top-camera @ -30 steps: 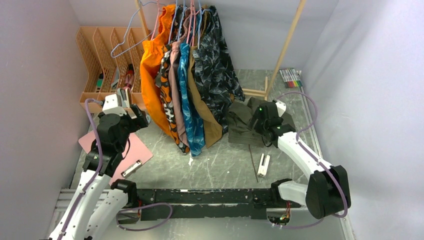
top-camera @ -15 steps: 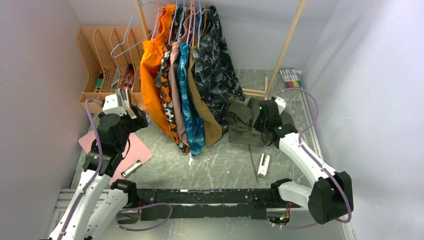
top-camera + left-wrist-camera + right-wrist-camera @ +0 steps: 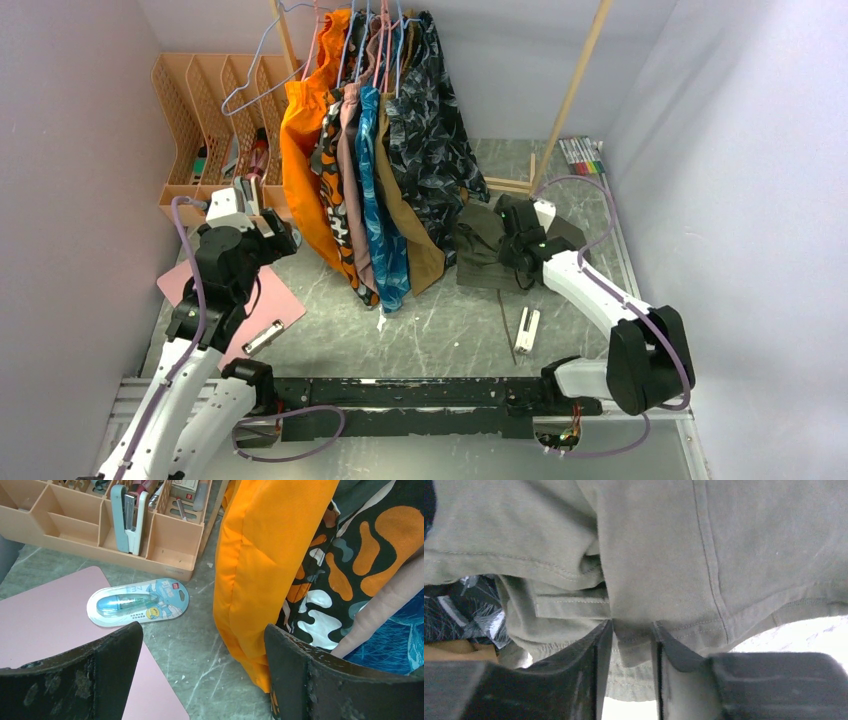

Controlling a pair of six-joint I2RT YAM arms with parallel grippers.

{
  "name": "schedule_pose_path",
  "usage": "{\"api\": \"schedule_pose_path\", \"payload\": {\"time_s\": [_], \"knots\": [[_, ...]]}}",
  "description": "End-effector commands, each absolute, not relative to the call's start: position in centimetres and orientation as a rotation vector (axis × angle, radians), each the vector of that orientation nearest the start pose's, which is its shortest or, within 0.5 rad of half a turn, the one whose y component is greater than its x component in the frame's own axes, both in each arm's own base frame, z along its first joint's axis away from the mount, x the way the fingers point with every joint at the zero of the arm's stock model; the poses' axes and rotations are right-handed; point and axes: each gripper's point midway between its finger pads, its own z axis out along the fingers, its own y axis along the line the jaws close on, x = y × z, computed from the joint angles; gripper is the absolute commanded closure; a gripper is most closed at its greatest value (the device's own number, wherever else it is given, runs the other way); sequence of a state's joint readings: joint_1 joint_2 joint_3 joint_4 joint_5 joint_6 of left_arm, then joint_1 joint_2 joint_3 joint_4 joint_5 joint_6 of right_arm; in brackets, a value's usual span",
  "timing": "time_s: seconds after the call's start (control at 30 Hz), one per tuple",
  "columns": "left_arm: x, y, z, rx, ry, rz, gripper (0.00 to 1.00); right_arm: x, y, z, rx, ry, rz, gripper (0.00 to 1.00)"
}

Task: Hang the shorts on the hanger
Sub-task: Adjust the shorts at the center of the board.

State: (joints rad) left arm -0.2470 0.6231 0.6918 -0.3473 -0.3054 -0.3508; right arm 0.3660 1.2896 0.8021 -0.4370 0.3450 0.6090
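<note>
Top external: shorts (image 3: 481, 246) heaped on grey marbled tabletop (image 3: 440, 335), pale walls (image 3: 70, 150) around.

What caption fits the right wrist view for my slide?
Right gripper pinching a fold of the olive shorts between its fingers.

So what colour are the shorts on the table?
The shorts are plain olive green, clearest in right wrist view.

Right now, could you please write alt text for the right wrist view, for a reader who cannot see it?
Close-up of the right arm's two dark fingers pinching a fold at the edge of the olive-green shorts, whose seamed fabric fills most of the frame. A dark patterned garment and a strip of tan fabric show at the left edge.
</note>
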Motion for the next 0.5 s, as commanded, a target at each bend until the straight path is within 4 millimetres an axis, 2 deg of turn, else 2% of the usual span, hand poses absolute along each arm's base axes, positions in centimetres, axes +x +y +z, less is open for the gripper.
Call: {"api": "schedule_pose_path", "payload": {"time_s": [0.0, 0.13, 0.23, 0.37, 0.43, 0.47], "knots": [[27.3, -3.0, 24.0, -0.288, 1.811, -0.136, 0.06, 30.0, 7.0, 8.1, 0.463, 2.382, -0.036, 0.7], [27.1, -2.8, 24.3, -0.299, 1.8, -0.134, 0.07, 29.9, 7.3, 9.6, 0.453, 2.369, 0.0, 1.0], [26.8, -2.5, 24.7, -0.317, 1.78, -0.125, 0.09, 29.9, 8.0, 12.7, 0.448, 2.306, 0.09, 1.0], [26.4, -1.6, 25.4, -0.356, 1.744, -0.101, 0.11, 30.3, 9.3, 19.6, 0.388, 2.166, 0.229, 1.0], [26.0, -0.9, 25.8, -0.381, 1.723, -0.079, 0.11, 30.4, 10.2, 24.1, 0.33, 2.073, 0.298, 1.0], [25.8, -0.7, 25.9, -0.391, 1.713, -0.07, 0.11, 30.5, 11.0, 27.5, 0.28, 2.006, 0.359, 1.0]]}}
